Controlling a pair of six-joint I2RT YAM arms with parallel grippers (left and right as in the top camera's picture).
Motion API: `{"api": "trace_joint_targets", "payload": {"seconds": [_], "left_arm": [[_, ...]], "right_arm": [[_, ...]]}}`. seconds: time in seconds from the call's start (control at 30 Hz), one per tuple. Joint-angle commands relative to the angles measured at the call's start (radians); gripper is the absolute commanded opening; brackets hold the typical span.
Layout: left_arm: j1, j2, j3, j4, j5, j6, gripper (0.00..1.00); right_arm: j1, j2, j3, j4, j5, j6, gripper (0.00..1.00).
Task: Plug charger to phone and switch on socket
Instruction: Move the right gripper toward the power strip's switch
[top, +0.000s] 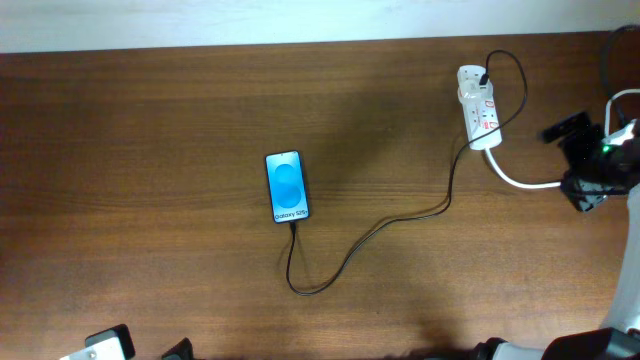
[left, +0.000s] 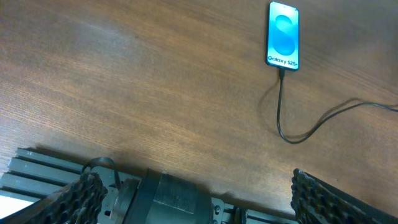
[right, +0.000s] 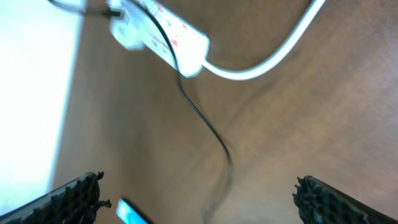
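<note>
The phone (top: 287, 187) lies flat mid-table with its blue screen up; the left wrist view has the phone (left: 283, 35) at top right. The charger (top: 352, 247), a thin black cable, meets the phone's bottom edge, loops toward the front and runs up to the white socket (top: 479, 108) at the back right. In the left wrist view the charger (left: 280, 106) tip sits against the phone. My right gripper (top: 575, 160) hovers open to the right of the socket (right: 161, 37), apart from it. My left gripper (top: 143, 350) stands open at the front edge, holding nothing.
A thick white lead (top: 525, 182) curves from the socket toward the right arm; the right wrist view shows this lead (right: 267, 62) too. A pale wall strip (top: 300, 20) borders the table's back edge. The left arm's metal base (left: 168, 196) sits below the front edge.
</note>
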Motion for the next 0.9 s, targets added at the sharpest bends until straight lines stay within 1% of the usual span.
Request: {"api": "trace_joint_targets", "payload": {"seconds": [0.0, 0.03, 0.07, 0.13, 0.17, 0.33, 0.47, 0.53, 0.6, 0.73, 0.87], "left_arm": [[0.003, -0.006, -0.002, 0.0, -0.011, 0.009, 1.0], [0.003, -0.006, -0.002, -0.001, -0.011, 0.009, 0.99], [0.003, -0.006, -0.002, -0.001, -0.011, 0.009, 0.99], [0.003, -0.006, -0.002, -0.001, -0.011, 0.009, 0.99], [0.003, -0.006, -0.002, -0.001, -0.011, 0.009, 0.99], [0.003, -0.006, -0.002, -0.001, -0.011, 0.009, 0.99], [0.003, -0.006, -0.002, -0.001, -0.011, 0.009, 0.99], [0.003, -0.006, -0.002, -0.001, -0.011, 0.009, 0.99], [0.003, -0.006, -0.002, -0.001, -0.011, 0.009, 0.99], [0.003, -0.006, -0.002, -0.001, -0.011, 0.009, 0.99], [0.003, -0.006, -0.002, -0.001, -0.011, 0.009, 0.99]], "right_arm": [[-0.011, 0.071, 0.017, 0.107, -0.097, 0.085, 0.87], [-0.011, 0.099, 0.017, 0.143, -0.117, 0.085, 0.68], [-0.011, 0.131, 0.017, 0.18, -0.139, 0.085, 0.57], [-0.012, 0.203, 0.017, 0.27, -0.179, 0.098, 0.2], [-0.012, 0.247, 0.018, 0.315, -0.185, 0.146, 0.06], [-0.012, 0.443, 0.018, 0.564, -0.27, 0.296, 0.04], [-0.018, 0.514, 0.018, 0.691, -0.245, 0.344, 0.04], [-0.018, 0.517, 0.018, 0.718, -0.191, 0.364, 0.04], [-0.016, 0.536, 0.018, 0.751, -0.138, 0.415, 0.04], [-0.012, 0.641, 0.018, 0.889, -0.249, 0.503, 0.04], [0.018, 0.71, 0.018, 0.938, -0.257, 0.508, 0.04]]}}
